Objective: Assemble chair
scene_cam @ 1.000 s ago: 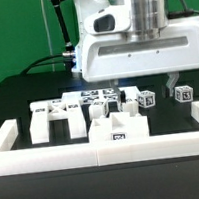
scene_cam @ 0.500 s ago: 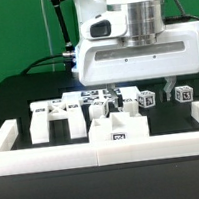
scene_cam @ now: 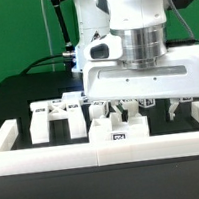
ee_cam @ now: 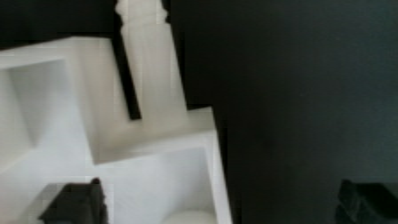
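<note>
On the black table [scene_cam: 17, 98], inside the white rail [scene_cam: 54, 151], the chair lies in loose white parts. A frame [scene_cam: 51, 117] sits toward the exterior view's left, and a slab [scene_cam: 119, 131] with a tag on its front stands at the middle, just behind the rail. Smaller pieces [scene_cam: 132, 107] sit behind the slab, partly hidden under the hand.

The gripper [scene_cam: 144, 109] hangs low over these middle pieces, its broad white body covering much of them. Its jaws are spread wide and clamp nothing.

In the wrist view the two dark fingers [ee_cam: 71, 203] show only as tips at opposite edges, with the gripper [ee_cam: 222, 202] gaping between them. A blocky white part [ee_cam: 160, 150] with a slender post [ee_cam: 151, 60] fills the gap nearer one finger; bare table lies before the other. Whether that nearer tip touches the part I cannot tell. The part rests on the table, not lifted.
</note>
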